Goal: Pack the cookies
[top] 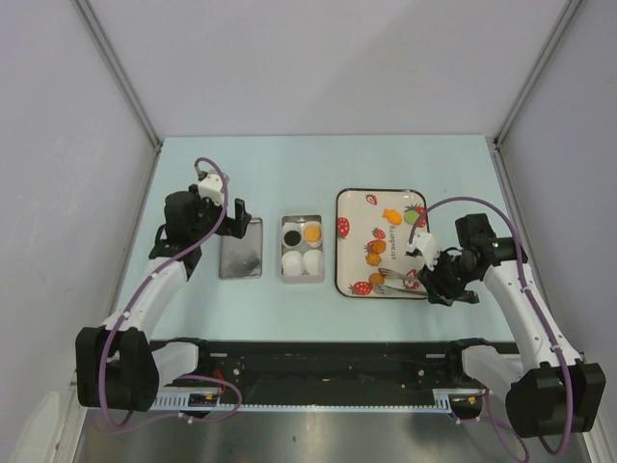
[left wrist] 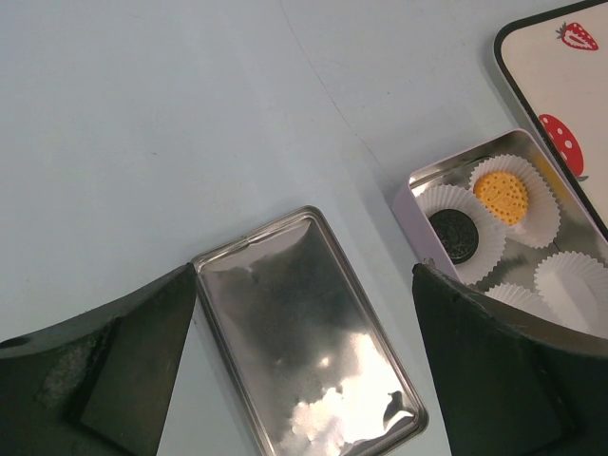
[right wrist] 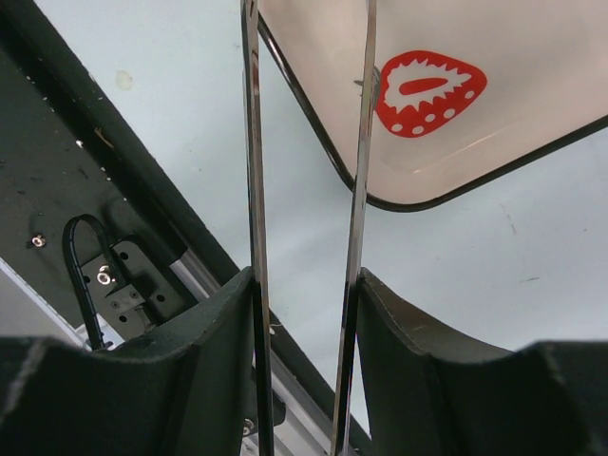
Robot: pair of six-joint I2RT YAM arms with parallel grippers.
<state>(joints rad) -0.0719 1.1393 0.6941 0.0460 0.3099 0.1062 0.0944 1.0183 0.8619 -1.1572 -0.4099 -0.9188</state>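
Cookies first: we see the black cookie [top: 291, 234] and one orange cookie [top: 312, 232], each in a paper cup, in the far row of the open tin [top: 301, 278] at mid-worktop [top: 193, 164]. The two near paper cups [top: 313, 261] show only white paper. We mark a second orange disc [top: 377, 247] on the strawberry tray [top: 381, 190], which sits just right of the tin (hard to tell the disc from the printed fruit). The green one we cannot pick out. The lid [top: 241, 251] lies flat just left of the tin. The left gripper [left wrist: 304, 271] hangs over the lid, jaws spread wide, grasping nothing. The right gripper [right wrist: 304, 285] sits by the tray's near right corner, clenched on metal tongs [right wrist: 255, 171], one finger pressing each blade from outside. The tong tips run out of the wrist view.
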